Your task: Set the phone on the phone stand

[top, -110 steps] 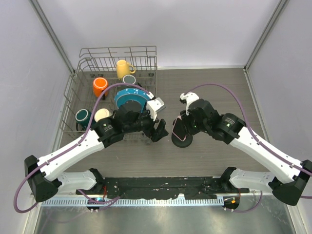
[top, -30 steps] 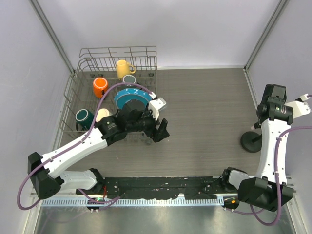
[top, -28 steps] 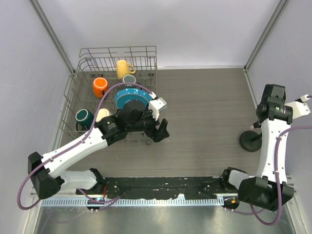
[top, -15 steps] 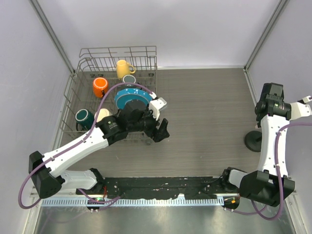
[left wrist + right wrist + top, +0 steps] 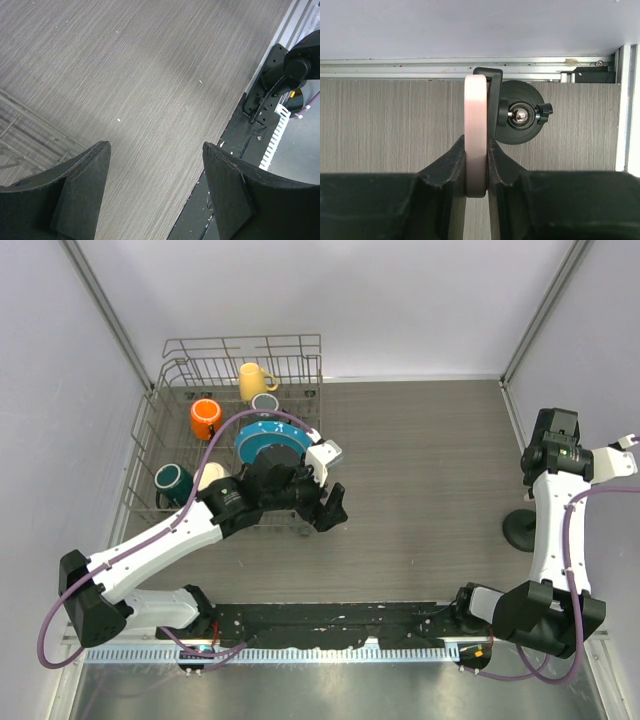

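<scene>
The right wrist view shows the phone (image 5: 475, 135) edge-on, a pale pink strip standing upright. My right gripper (image 5: 476, 143) is shut on its lower part. The phone's far end rests against the clamp cradle (image 5: 488, 75) of the black phone stand, whose round disc base (image 5: 521, 131) and ball joint lie just right of it. In the top view the stand's base (image 5: 520, 531) sits at the far right edge, half behind the right arm, whose wrist (image 5: 556, 452) hides phone and fingers. My left gripper (image 5: 330, 510) hovers open and empty by the rack, jaws wide (image 5: 156, 150).
A wire dish rack (image 5: 180, 368) at the back left holds several mugs and a blue plate (image 5: 270, 443). A metal wall rail (image 5: 470, 64) runs just beyond the stand. The black arm-base rail (image 5: 270, 85) lines the table's near edge.
Since 3.7 s ago my right arm has swung from the table's middle to the far right edge, phone and stand with it. In the last second it shifted only slightly. The left arm stayed put.
</scene>
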### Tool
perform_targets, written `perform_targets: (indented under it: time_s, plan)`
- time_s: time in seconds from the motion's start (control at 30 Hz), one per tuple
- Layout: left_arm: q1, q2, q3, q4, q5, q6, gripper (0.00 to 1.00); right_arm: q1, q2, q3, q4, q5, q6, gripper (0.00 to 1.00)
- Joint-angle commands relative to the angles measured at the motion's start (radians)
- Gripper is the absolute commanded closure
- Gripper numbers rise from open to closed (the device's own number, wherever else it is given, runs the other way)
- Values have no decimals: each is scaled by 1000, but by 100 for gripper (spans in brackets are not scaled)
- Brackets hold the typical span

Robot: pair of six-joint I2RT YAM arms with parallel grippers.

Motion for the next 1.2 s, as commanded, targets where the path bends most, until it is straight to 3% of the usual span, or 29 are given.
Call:
perform_targets:
  time_s: [0.0, 0.03, 0.1, 0.23, 0.33, 0.5, 0.57, 0.67, 0.8, 0.9, 0.93, 1.03, 1.07, 1.17]
  plan:
    - [0, -8, 48, 6, 1, 1, 22, -3, -11, -5, 126, 71, 3, 71]
    - [2, -8, 48, 6, 1, 0, 22, -3, -8, -5, 131, 63, -2, 60]
    - [0, -8, 51, 6, 1, 0, 22, -3, -2, -5, 143, 54, -20, 54]
    - [2, -6, 50, 5, -1, 1, 22, -3, -2, 4, 160, 54, -55, 26]
    - [2, 0, 53, 3, 1, 1, 22, -3, 13, 37, 159, 68, -101, 14]
    - [2, 3, 50, 3, -1, 1, 23, 8, 3, 75, 174, 71, -219, 9]
    - [0, 7, 50, 3, 1, 3, 22, 18, -22, 89, 202, 85, -334, 9]
    - [2, 14, 51, 3, 1, 1, 22, 35, -56, 86, 336, -27, -600, 9]
    - [2, 21, 50, 3, 2, 1, 22, 162, -125, 64, 457, 46, -834, 9]
    - [2, 29, 48, 3, -1, 6, 22, 265, -181, 43, 524, -134, -937, 9]
    - [2, 29, 48, 5, -3, 9, 22, 291, -188, 44, 528, -303, -945, 9]
    - [2, 14, 38, 11, -13, 20, 22, 304, -191, 69, 483, -606, -864, 10]
    - [0, 7, 27, 23, -27, 24, 22, 305, -185, 73, 467, -900, -835, 10]
    - [2, -51, -16, 84, -45, 29, 22, 334, -172, 35, 423, -1171, -703, 9]
